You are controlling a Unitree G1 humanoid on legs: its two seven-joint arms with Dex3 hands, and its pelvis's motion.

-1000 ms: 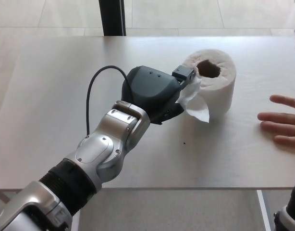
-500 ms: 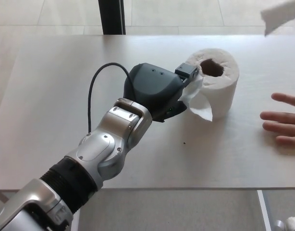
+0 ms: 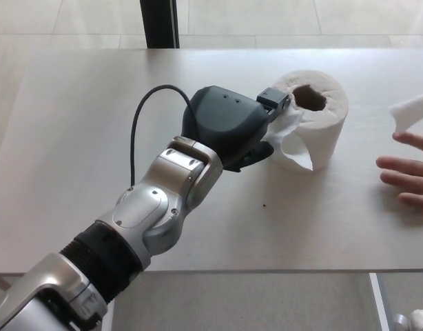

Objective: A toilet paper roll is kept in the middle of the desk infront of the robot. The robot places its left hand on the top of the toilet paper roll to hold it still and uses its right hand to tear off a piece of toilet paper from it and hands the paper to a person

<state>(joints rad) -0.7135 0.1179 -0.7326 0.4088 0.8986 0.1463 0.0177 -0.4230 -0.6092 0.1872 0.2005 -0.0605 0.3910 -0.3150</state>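
Pale, matte tabletop [image 3: 74, 138], smooth, one small dark speck near the middle. Beyond its far edge: light tiled floor [image 3: 266, 21] and a dark vertical post [image 3: 160, 22].

Toilet paper roll [image 3: 315, 124] stands upright right of centre, hollow core facing up, a loose torn flap hanging down its left side.

Left robot hand [image 3: 232, 127] lies against the roll's left side, one black fingertip [image 3: 275, 98] on the top rim; whether its fingers are spread or closed cannot be made out. Black rounded shell, silver jointed forearm, a thin black cable looping over the wrist. Right robot hand out of view.

Versus 0.5 s ago: the white torn piece [image 3: 413, 110] has dropped from the upper right corner to just above the person's hand [image 3: 408, 172], which rests flat at the right edge. Roll and left robot hand have shifted slightly to the right.
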